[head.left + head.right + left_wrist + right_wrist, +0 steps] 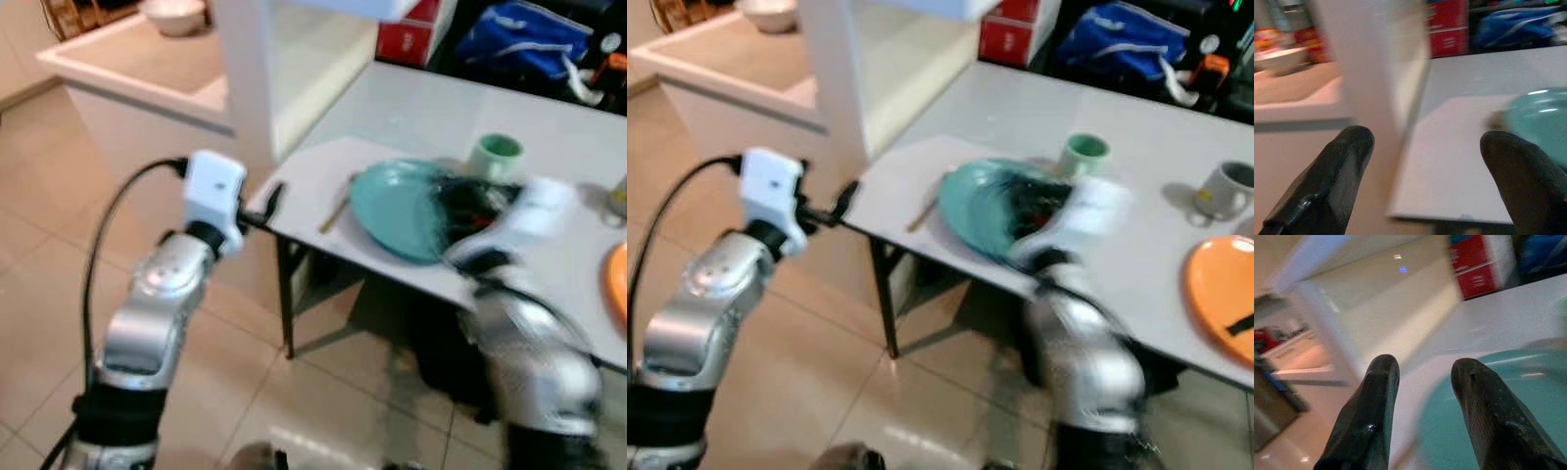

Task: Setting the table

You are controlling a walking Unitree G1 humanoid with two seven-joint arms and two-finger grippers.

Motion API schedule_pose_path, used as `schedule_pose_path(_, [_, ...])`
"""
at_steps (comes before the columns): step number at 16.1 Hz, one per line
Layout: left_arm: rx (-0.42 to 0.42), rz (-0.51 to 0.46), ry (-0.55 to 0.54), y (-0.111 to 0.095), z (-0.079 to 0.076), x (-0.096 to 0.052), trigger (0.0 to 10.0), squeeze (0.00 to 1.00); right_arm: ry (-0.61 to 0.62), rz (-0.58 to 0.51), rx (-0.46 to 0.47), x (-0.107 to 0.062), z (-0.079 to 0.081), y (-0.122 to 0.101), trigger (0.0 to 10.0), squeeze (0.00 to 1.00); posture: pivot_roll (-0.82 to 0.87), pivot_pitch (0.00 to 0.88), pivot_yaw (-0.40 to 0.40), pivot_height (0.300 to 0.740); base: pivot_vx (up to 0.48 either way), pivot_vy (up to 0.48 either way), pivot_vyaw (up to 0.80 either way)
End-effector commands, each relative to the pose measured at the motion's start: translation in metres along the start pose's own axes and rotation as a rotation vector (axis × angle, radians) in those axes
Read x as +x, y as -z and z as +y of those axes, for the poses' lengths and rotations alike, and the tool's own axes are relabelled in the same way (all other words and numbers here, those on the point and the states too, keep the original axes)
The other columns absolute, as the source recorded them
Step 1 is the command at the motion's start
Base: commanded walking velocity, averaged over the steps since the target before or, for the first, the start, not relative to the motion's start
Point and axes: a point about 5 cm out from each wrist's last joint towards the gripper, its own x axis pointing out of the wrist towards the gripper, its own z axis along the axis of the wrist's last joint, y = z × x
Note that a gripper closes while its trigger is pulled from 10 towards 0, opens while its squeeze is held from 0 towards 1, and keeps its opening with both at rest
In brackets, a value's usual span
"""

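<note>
Near the table's (pixel 1176 284) front edge lies the teal plate (pixel 985 211), your right gripper (pixel 1422 382) spread above its rim, empty. Slow down, level the fingers and straddle the rim before closing. Your left gripper (pixel 1425 171) waits open by the table corner.

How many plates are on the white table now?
2: a teal plate near the table's front edge, under the right gripper, and an orange plate at the right. More may lie outside the pictures.

Beige tiled floor (pixel 39 264), a white table (pixel 411 108) beside a white pillar (pixel 245 78)
</note>
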Motion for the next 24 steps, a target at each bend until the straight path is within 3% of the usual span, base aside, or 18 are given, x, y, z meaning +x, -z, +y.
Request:
schedule_pose_path(1, [0.014,-0.013,-0.035,0.000,0.000,0.002,10.0,0.00,0.034,-0.015,-0.054,0.000,-0.004,-0.003,10.0,0.00,0.11,0.040,0.009,0.740,0.000,0.480,0.00])
schedule_pose_path(4, [-0.002,-0.021,-0.043,-0.001,0.002,0.000,10.0,0.00,0.064,-0.021,-0.075,0.005,-0.009,-0.002,10.0,0.00,0.11,0.052,0.007,0.740,0.000,0.480,-0.27])
schedule_pose_path(11, [-0.015,-0.022,-0.114,0.002,0.013,-0.001,10.0,0.00,0.018,-0.006,-0.100,0.031,0.000,0.004,10.0,0.00,0.10,0.084,-0.005,0.740,0.000,0.480,-0.80])
schedule_pose_path(14, [-0.023,-0.024,-0.136,0.001,0.017,0.001,10.0,0.00,0.008,-0.028,-0.110,0.034,0.001,0.001,10.0,0.00,0.10,0.079,-0.005,0.740,0.000,0.480,-0.80])
schedule_pose_path(15, [-0.022,-0.022,-0.134,0.001,0.017,0.000,10.0,0.00,0.004,-0.020,-0.129,0.034,0.000,0.002,10.0,1.00,0.10,0.077,-0.006,0.740,0.000,0.480,-0.80])
schedule_pose_path(16, [-0.020,-0.021,-0.133,0.001,0.017,0.000,10.0,0.00,0.000,-0.016,-0.135,0.034,-0.001,0.002,10.0,1.00,0.10,0.077,-0.008,0.740,0.000,0.480,-0.80])
schedule_pose_path(17, [-0.006,-0.014,-0.133,0.004,0.019,-0.003,10.0,0.00,-0.014,-0.010,-0.224,0.032,-0.003,0.003,10.0,1.00,0.10,0.074,-0.019,0.740,0.000,0.480,-0.80])
schedule_pose_path(20, [0.006,-0.014,-0.163,0.004,0.025,-0.007,10.0,0.00,-0.008,-0.007,-0.259,0.032,-0.012,0.003,10.0,1.00,0.12,0.075,-0.037,0.740,0.000,0.480,-0.80])
schedule_pose_path(24, [0.020,-0.023,-0.173,0.001,0.028,-0.009,10.0,0.00,-0.041,-0.020,-0.275,0.036,-0.006,0.001,10.0,1.00,0.12,0.067,-0.040,0.740,0.000,0.480,-0.80])
